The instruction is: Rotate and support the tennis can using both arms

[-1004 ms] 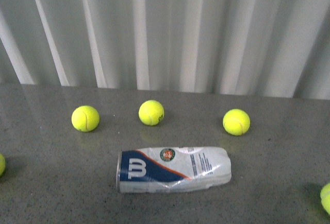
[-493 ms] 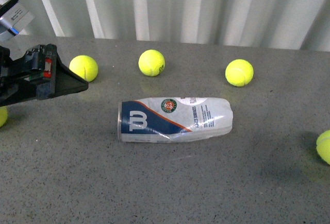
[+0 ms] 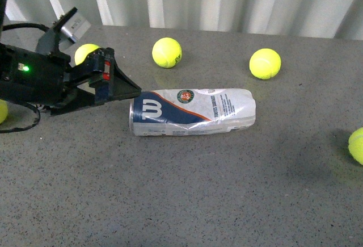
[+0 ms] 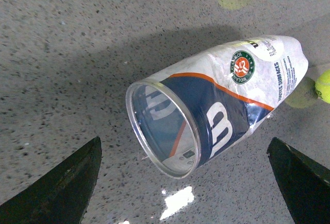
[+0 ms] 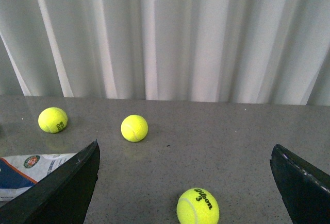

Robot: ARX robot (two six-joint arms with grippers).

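Observation:
The tennis can [image 3: 193,112] lies on its side on the grey table, crumpled at its right end, with its silver rim [image 3: 132,119] facing left. My left gripper [image 3: 126,91] is open, its tip just left of the rim and apart from it. In the left wrist view the can's open mouth [image 4: 160,131] faces the camera between the two wide-spread fingers [image 4: 72,183], and the left gripper [image 4: 184,147] holds nothing. My right gripper [image 5: 184,149] is open and empty, out of the front view. The can's crumpled end [image 5: 31,170] shows beside one right finger [image 5: 67,188].
Yellow-green tennis balls lie on the table: three behind the can [image 3: 86,54], [image 3: 167,52], [image 3: 265,63], one at the right edge [image 3: 357,145], one at the left edge [image 3: 3,111]. A ball marked Wilson 3 [image 5: 197,206] lies between the right fingers. A pleated white curtain [image 3: 227,0] stands behind.
My left arm has come in from the left and now points at the can's rimmed end. The can still lies on its side. The front view has tilted down.

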